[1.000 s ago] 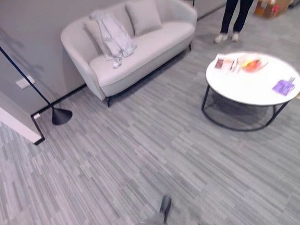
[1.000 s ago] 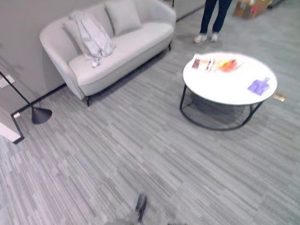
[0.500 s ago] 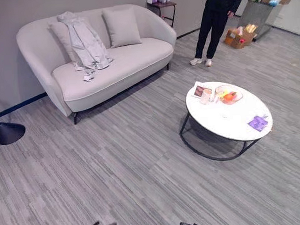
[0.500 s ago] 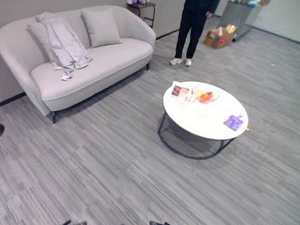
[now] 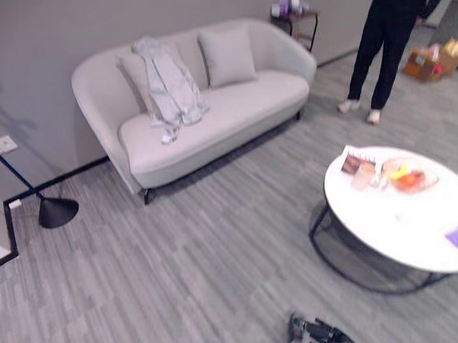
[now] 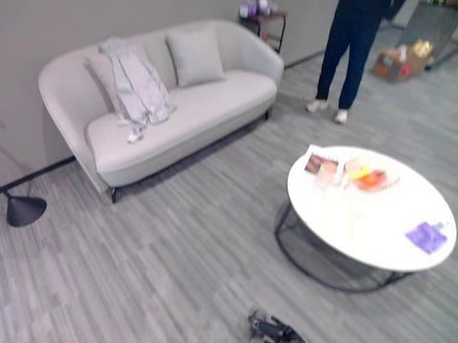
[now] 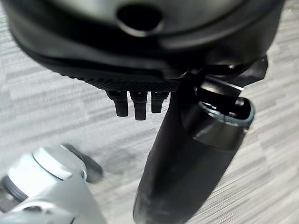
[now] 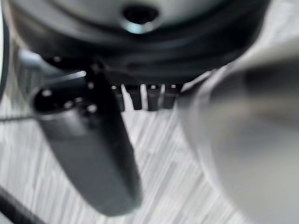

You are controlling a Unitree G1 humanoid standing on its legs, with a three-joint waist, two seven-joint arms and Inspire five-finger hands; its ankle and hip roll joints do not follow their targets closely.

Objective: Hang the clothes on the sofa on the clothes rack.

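We note a pale grey garment (image 5: pixel 167 87) draped over the backrest of the light sofa (image 5: pixel 234 110), toward its left end, hanging down onto the seat cushion, crumpled at the lower end, just beside a cushion (image 5: pixel 226 56).

The left hand (image 7: pixel 140 79) hangs low over the floor, its dark bulk at the top of its wrist view, with a short row of fingers (image 7: pixel 135 103) pointing straight down and the thumb (image 7: pixel 196 158) standing out beside them, relaxed and holding nothing. The right hand (image 8: pixel 140 79) hangs the same way, its fingers (image 8: pixel 140 95) straight in a row, the thumb (image 8: pixel 93 154) extended alongside, nothing in its grasp.
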